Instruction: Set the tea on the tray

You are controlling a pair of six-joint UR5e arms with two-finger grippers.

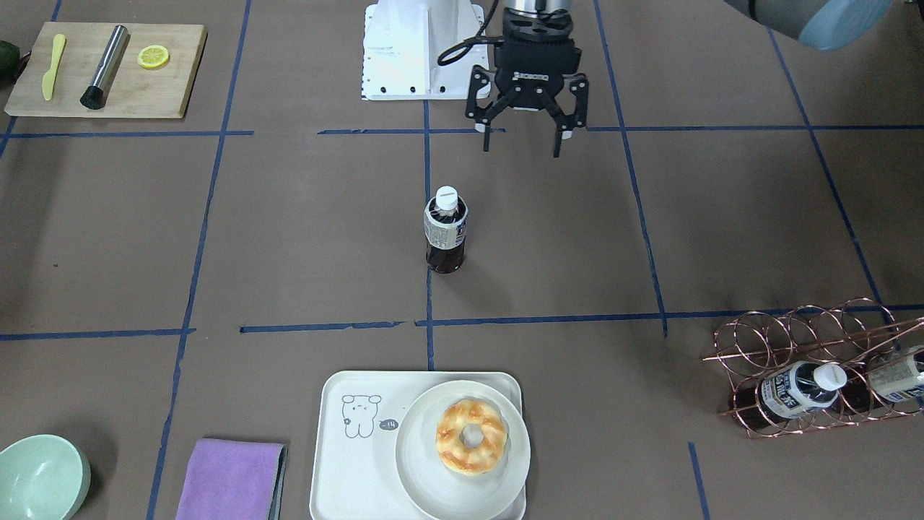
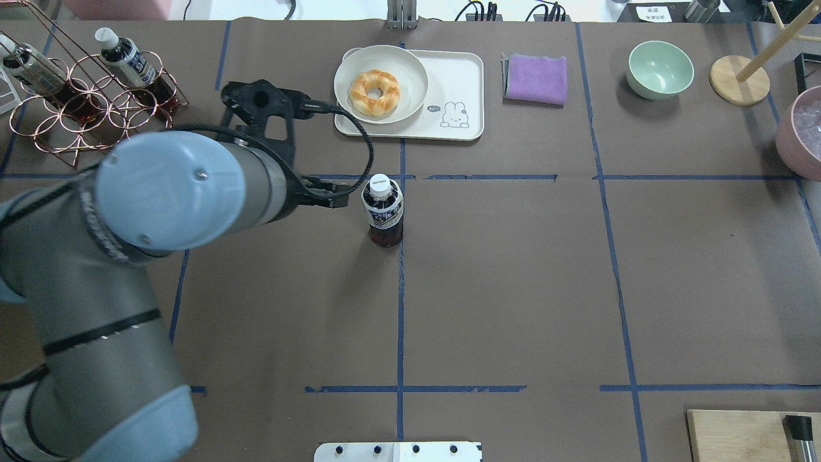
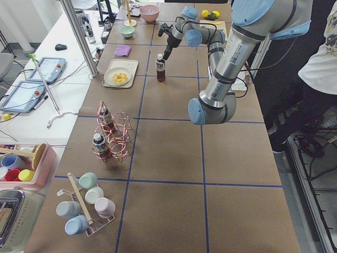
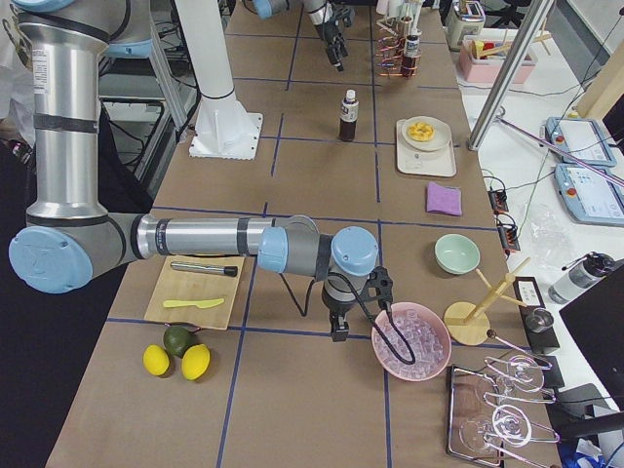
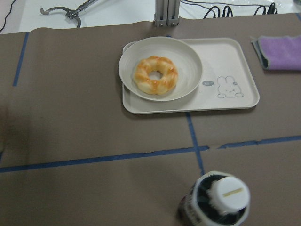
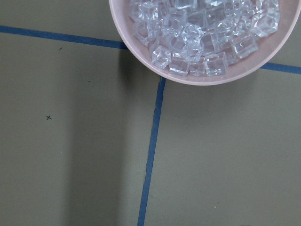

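The left gripper [image 1: 522, 141] is spread wide and empty near the clear plastic brown tea bottle [image 1: 445, 231]. The right gripper [image 4: 338, 331] is by the pink ice bowl, and its jaws are wide open and empty.

Open tabletop [image 1: 361, 289] runs from the tea [image 1: 445, 230] to the tray [image 1: 339, 469]. On the tray, plate [image 1: 419, 462] and doughnut [image 1: 471, 436] fill one half; the bear-drawing half lies free.

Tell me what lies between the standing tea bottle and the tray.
Between the tea and the tray there is only bare brown paper crossed by blue tape. The exterior front-facing view shows it plainly.
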